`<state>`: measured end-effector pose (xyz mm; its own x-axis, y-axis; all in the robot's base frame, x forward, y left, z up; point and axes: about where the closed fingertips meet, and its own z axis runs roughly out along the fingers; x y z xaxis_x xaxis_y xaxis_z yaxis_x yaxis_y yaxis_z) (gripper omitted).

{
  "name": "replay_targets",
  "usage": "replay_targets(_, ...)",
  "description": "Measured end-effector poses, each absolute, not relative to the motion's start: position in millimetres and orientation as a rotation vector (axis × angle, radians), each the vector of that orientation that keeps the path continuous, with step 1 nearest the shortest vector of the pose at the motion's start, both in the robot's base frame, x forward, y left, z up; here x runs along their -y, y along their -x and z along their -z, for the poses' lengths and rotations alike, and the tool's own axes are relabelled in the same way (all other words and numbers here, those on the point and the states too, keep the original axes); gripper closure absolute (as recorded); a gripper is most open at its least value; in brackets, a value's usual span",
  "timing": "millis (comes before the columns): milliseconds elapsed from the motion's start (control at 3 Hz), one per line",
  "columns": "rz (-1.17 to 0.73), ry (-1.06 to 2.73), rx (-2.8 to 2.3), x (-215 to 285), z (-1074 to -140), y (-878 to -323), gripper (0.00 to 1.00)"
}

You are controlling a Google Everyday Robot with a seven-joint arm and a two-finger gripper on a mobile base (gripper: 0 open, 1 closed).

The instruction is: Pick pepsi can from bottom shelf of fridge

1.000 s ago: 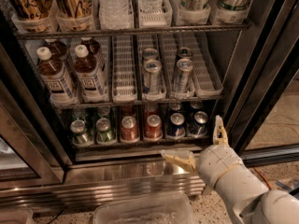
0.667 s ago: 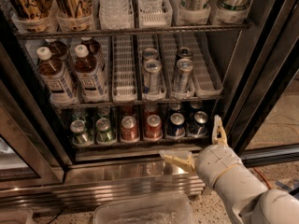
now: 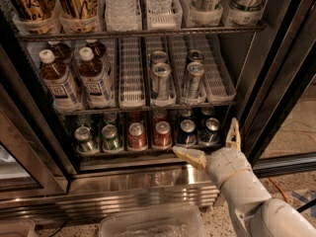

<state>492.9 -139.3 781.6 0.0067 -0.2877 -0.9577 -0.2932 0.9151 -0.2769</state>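
Where the gripper (image 3: pixel 204 135) hangs: low and right, in front of the fridge (image 3: pixel 269 78), just outside the bottom shelf (image 3: pixel 123 152).
Gripper state: spread wide and holding nothing; one tan, wedge-shaped finger (image 3: pixel 190 155) lies flat and points left, the other stands upright near the black door frame.
Arm (image 3: pixel 256 201): smooth white shell, rounded at the wrist, rising from the lower right corner and tilted up and left.
Pepsi can (image 3: pixel 186 131): short dark cylinder with a shiny silver top, at the front of the lane second from the right, untouched.
Neighbour: a like dark can (image 3: pixel 211 129) just to its right.
Red cans (image 3: pixel 149 134): two lanes to its left, glossy.
Green cans (image 3: pixel 98 138): leftmost two lanes.
Rack above: tall silver cans (image 3: pixel 160 81) and plastic bottles (image 3: pixel 57 80) in white ribbed lanes.
Base (image 3: pixel 143 191): ribbed stainless steel, reflective.
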Motion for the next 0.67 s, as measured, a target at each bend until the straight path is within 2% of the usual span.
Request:
replay_targets(333,0.01,0.385,-1.519,157,-766,-505,0.0)
replay_targets(667,-0.067,0.306,-1.475,166,-743,-512,0.0)
